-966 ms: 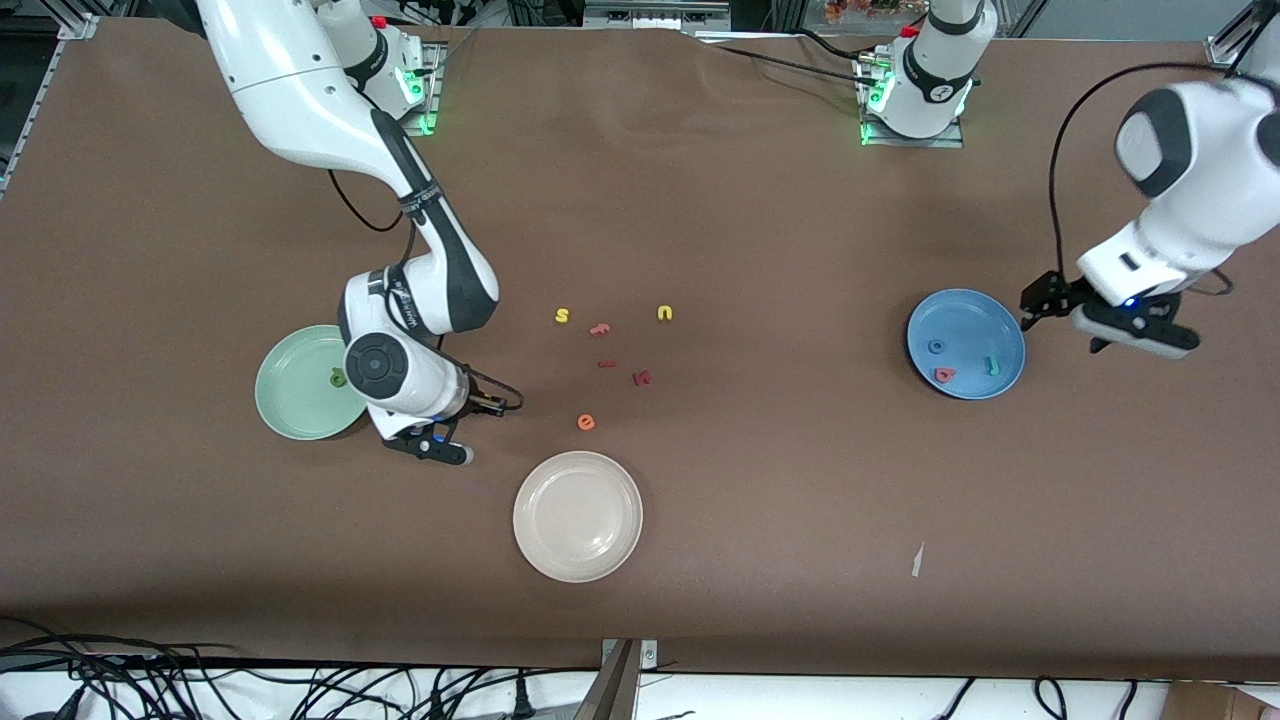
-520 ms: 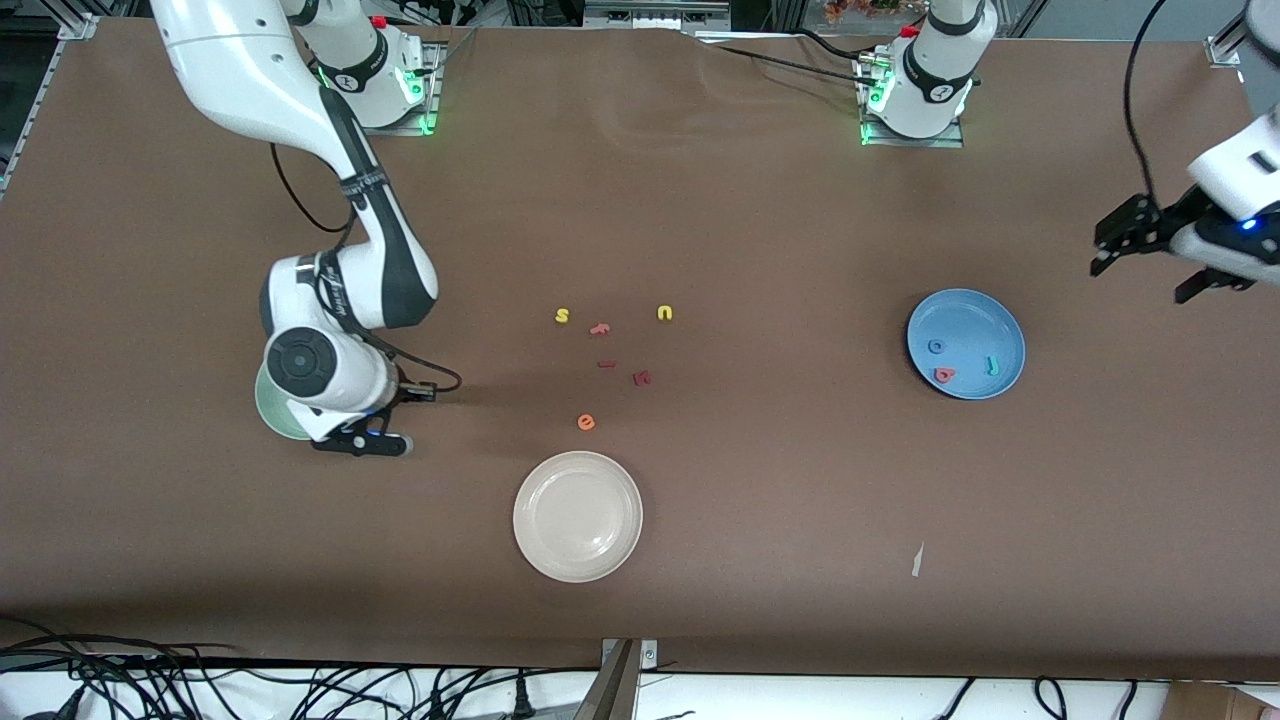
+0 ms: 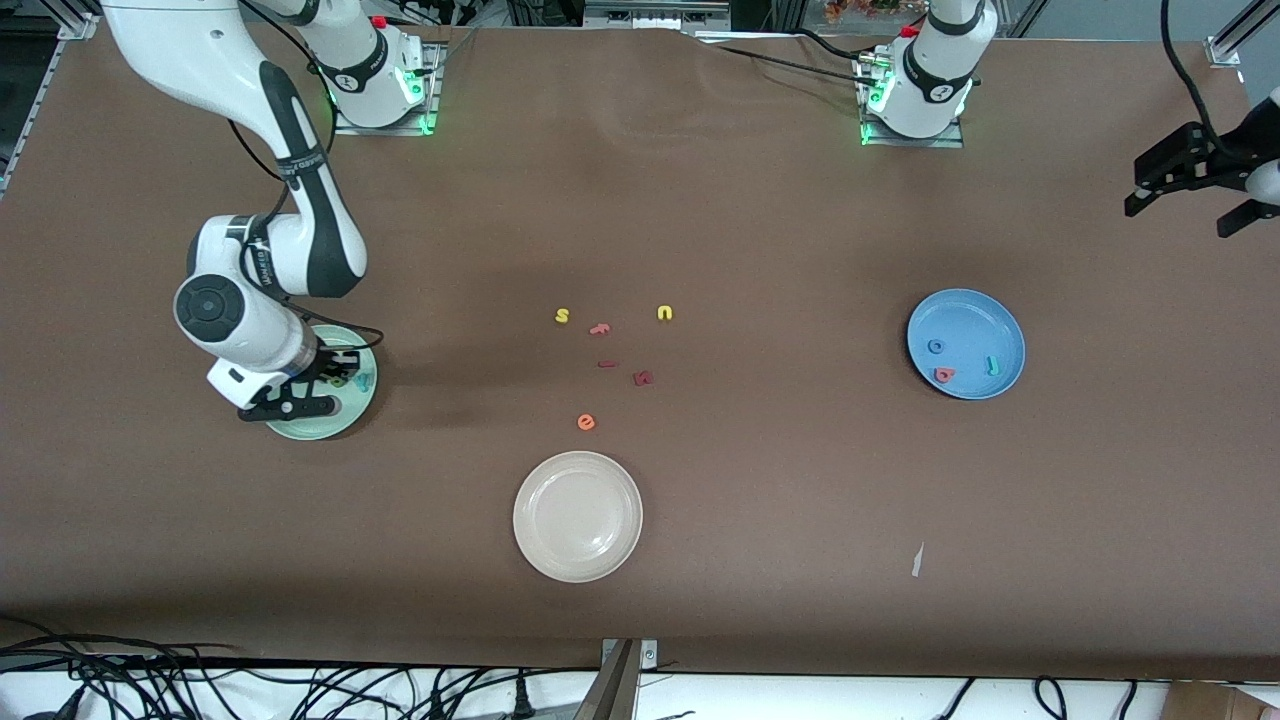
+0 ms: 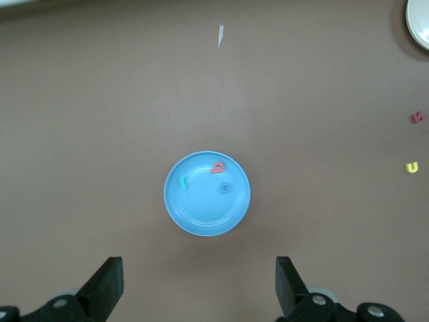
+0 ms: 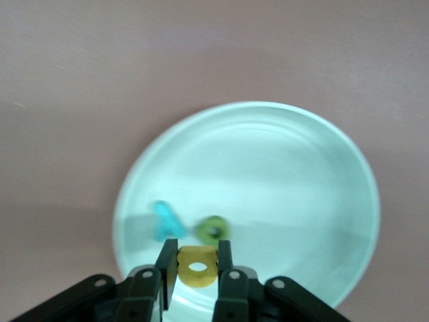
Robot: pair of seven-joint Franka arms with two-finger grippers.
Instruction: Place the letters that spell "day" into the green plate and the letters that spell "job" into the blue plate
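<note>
Over the pale green plate (image 3: 330,427) (image 5: 281,168) hangs my right gripper (image 3: 322,386) (image 5: 198,270), shut on the yellow "d" (image 5: 198,267), which sits between both fingers just above the plate. The teal "y" (image 5: 164,221) (image 3: 366,379) and the dark green "a" (image 5: 212,229) lie in that plate beside the fingertips. The blue plate (image 3: 965,318) (image 4: 208,211) holds the blue "o" (image 3: 936,346) (image 4: 224,188), the salmon "b" (image 3: 944,375) (image 4: 218,167) and the teal "j" (image 3: 991,365) (image 4: 184,181). My left gripper (image 3: 1190,195) (image 4: 199,285) is open and empty, raised over the table's edge at the left arm's end.
Loose letters lie mid-table: a yellow "s" (image 3: 562,316), a yellow "u" (image 3: 665,313), an orange "e" (image 3: 586,422) and dark red letters (image 3: 642,378). A cream plate (image 3: 578,516) sits nearer the front camera. A white scrap (image 3: 917,560) lies on the cloth.
My right arm has swung from beside the green plate to over it with the yellow "d". My left arm has drawn away from the blue plate toward the table's edge.
</note>
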